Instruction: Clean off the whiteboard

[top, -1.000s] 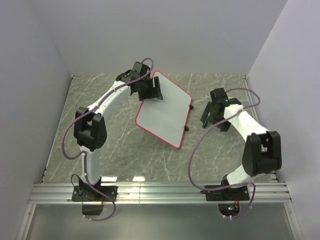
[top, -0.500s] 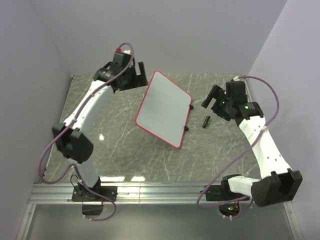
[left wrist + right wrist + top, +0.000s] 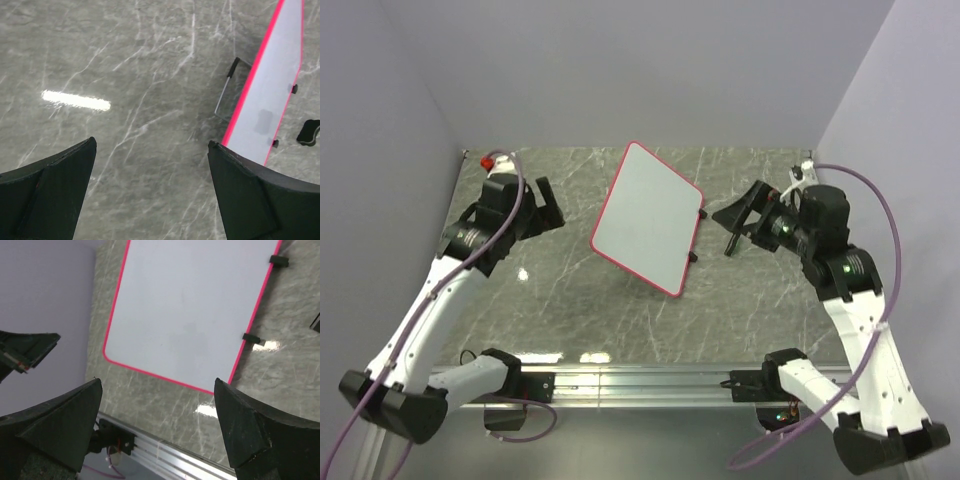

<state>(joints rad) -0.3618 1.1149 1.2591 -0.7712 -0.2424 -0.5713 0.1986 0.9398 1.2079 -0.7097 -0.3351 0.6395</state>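
Note:
The whiteboard (image 3: 645, 220), white with a thin red rim, stands tilted on the grey marble table, and its face looks clean. The left wrist view shows it edge-on (image 3: 270, 95) with a wire leg and black clips. The right wrist view shows its face (image 3: 195, 310). My left gripper (image 3: 545, 205) hangs open well left of the board, with only bare table between its fingers (image 3: 151, 150). My right gripper (image 3: 735, 215) is open to the right of the board and holds nothing (image 3: 157, 385). A small dark bow-tie-shaped piece (image 3: 731, 244) lies on the table by the board's right edge (image 3: 308, 132).
An aluminium rail (image 3: 640, 385) runs along the near edge with both arm bases on it. Lilac walls close in the left, back and right sides. The left arm's gripper shows at the left of the right wrist view (image 3: 25, 347).
My left gripper has opened and swung left, away from the board's far-left edge. The right arm has drawn back to the right. The small dark piece now lies uncovered on the table.

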